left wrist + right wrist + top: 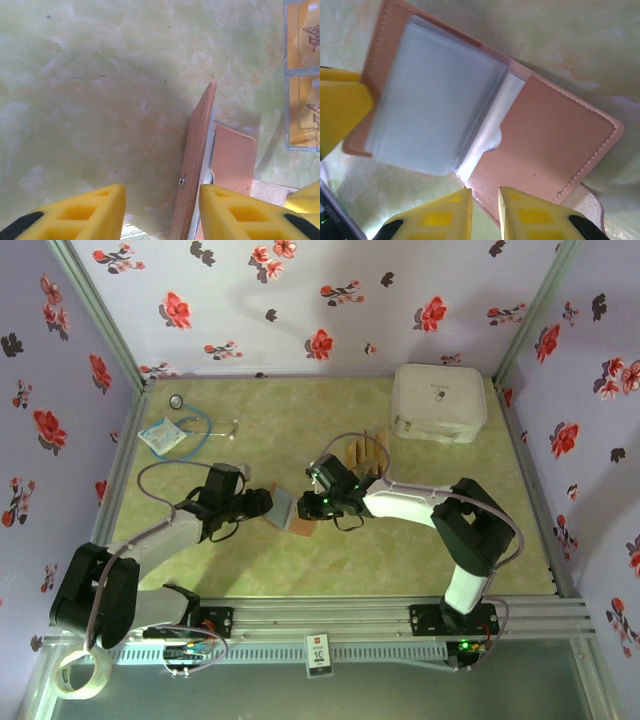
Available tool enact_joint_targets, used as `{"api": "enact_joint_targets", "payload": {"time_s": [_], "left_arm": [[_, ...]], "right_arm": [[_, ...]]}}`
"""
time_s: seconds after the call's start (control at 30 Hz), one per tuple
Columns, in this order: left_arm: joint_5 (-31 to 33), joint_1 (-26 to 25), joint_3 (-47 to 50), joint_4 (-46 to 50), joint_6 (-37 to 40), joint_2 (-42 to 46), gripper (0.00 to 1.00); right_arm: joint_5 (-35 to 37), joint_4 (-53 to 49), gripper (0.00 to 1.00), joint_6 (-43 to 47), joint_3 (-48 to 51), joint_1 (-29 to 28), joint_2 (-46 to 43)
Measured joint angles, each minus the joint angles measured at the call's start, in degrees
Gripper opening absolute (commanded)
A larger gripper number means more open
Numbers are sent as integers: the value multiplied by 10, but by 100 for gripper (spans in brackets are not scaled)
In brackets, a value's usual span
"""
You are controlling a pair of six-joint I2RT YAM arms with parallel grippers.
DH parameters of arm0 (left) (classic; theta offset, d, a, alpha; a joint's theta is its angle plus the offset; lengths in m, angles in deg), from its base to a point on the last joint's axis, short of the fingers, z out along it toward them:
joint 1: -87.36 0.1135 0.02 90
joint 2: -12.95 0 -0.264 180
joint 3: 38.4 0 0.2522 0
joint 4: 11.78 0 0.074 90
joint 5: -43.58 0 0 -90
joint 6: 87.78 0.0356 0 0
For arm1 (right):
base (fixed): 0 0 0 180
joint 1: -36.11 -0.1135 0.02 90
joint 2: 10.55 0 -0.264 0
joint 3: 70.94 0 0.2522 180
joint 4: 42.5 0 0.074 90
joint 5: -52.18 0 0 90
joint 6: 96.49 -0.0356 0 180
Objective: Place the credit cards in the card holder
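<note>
The reddish-brown card holder (291,510) lies open on the green table between my two grippers. Its left cover (197,155) stands on edge between my left gripper's (162,212) open jaws, close to the right finger (235,210). Clear plastic sleeves (435,110) fan out from the spine, blurred. The other cover (555,135) lies flat. My right gripper (485,202) hovers at that cover's near edge, its jaws nearly together and clamping nothing. Golden-orange credit cards (302,70) lie side by side beyond the holder, and are also visible from above (365,448).
A large white zippered case (438,402) sits at the back right. A stethoscope (192,425) and a small packet (160,437) lie at the back left. Flowered walls enclose the table on three sides.
</note>
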Motion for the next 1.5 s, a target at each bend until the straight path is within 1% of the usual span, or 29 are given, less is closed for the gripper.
{"api": "enact_joint_targets", "payload": {"time_s": [0.13,0.33,0.53,0.63,0.73,0.93,1.07,1.27,1.5], "left_arm": [[-5,0,-2,0,-2,0,34],[-11,4,-5,-12,-9,-5,27],[-16,7,-7,-19,-12,-12,17],[-16,7,-7,-20,-13,-12,11],[-18,8,-7,-21,-13,-12,0],[-29,10,-7,-21,-13,-7,0],[-43,10,-7,-19,-17,13,0],[-59,7,-7,-21,-35,37,0],[-61,2,-5,-23,-43,38,0]], "right_arm": [[1,14,16,-3,13,0,9],[1,28,14,-11,30,0,13],[1,34,12,-12,35,0,16],[2,40,11,-12,37,0,20],[2,42,11,-13,39,2,24],[1,42,11,-12,39,7,35],[-2,44,11,-10,37,9,39],[-8,46,15,-2,22,12,51],[-12,43,16,8,19,21,52]]}}
